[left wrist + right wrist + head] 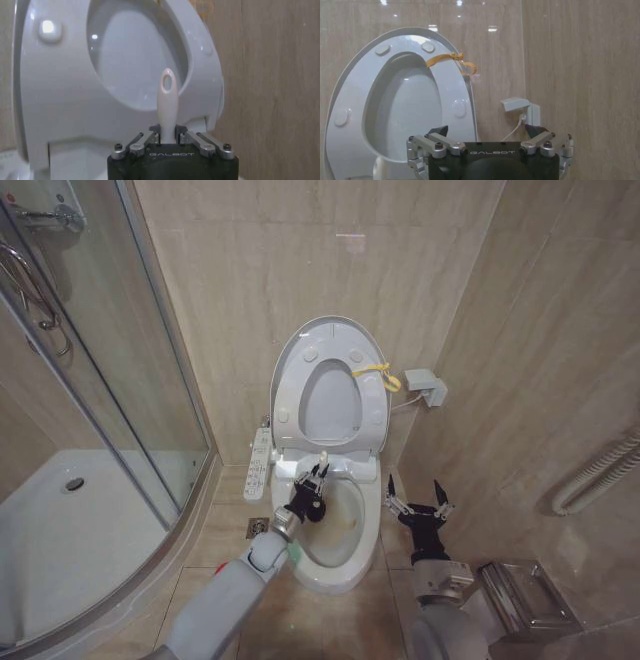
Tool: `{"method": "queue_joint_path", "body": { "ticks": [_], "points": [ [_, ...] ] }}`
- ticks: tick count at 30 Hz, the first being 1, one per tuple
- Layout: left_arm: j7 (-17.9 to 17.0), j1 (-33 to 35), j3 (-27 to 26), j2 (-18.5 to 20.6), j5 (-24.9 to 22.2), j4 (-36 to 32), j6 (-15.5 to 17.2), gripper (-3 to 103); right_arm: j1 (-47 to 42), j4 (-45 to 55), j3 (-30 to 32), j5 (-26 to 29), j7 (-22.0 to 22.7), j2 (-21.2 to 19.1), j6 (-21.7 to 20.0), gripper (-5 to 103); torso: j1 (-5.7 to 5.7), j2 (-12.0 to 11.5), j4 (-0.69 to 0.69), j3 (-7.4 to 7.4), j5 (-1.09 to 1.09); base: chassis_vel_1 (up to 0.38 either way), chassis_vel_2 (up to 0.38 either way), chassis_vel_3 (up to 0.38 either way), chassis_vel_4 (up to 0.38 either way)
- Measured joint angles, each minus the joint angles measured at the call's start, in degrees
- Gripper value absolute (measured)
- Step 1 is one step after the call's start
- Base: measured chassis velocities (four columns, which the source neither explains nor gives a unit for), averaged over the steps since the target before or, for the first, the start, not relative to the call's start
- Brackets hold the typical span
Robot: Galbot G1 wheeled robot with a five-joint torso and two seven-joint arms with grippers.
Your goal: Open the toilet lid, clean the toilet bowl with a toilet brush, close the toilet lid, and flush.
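Toilet lid (330, 345) stands raised against the tiled wall (230, 270), the ring seat (290, 405) up with it and a yellow strap (378, 372) at its rim. Below, the stained toilet bowl (335, 525) lies open. The left gripper (313, 485) hovers over the bowl's rear left edge, jaws pinching the toilet brush (166, 108) by its white handle. The right gripper (420, 505) waits just beside the bowl's right side, jaws spread.
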Motion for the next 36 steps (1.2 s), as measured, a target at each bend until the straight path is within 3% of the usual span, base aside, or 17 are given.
{"method": "queue_joint_path", "body": {
  "ticks": [13,24,36],
  "points": [
    [2.0,3.1,-1.1,-1.4,3.0,9.2,-5.7,19,0.0,0.0,0.0,0.0,0.0,0.0,0.0,100,-0.01,0.0,0.02,0.00,-0.01,0.000,0.000,0.000,0.000],
    [1.9,3.0,-1.4,-2.3,4.6,9.8,-6.6,19,0.0,0.0,0.0,0.0,0.0,0.0,0.0,100,-0.01,0.0,0.00,0.00,-0.01,0.000,0.000,0.000,0.000],
    [1.6,-2.8,0.2,-7.7,4.7,9.4,-6.6,19,0.0,0.0,0.0,0.0,0.0,0.0,0.0,100,0.00,0.0,0.00,0.00,0.00,0.000,0.000,0.000,0.000]
  ]
}}
